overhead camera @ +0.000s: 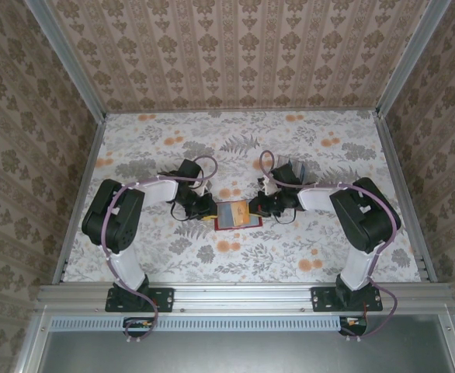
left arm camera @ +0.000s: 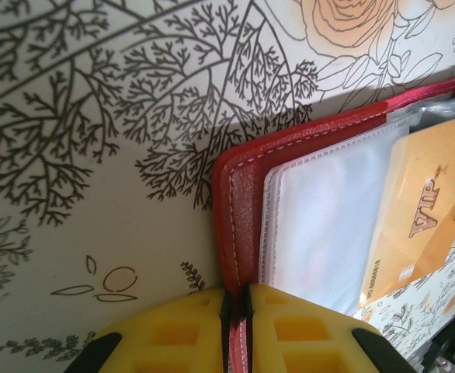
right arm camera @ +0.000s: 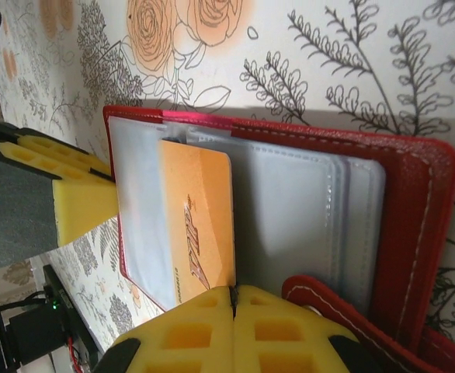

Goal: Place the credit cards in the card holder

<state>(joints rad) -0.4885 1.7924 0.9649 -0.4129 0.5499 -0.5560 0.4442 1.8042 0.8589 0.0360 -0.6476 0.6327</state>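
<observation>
One table (overhead camera: 290, 140), covered in pale cloth printed with grey ferns and orange roses, sits boxed in by walls (overhead camera: 235, 47) of beige damask wallpaper. At its middle lies the card holder (overhead camera: 235, 215), open: red stitched leather with cloudy see-through pockets and an orange VIP card (right arm camera: 200, 225) lying against them. The left gripper (left arm camera: 236, 307) pinches the holder's red edge. The right gripper (right arm camera: 234, 307) is pressed together, its tips touching the card's edge.
</observation>
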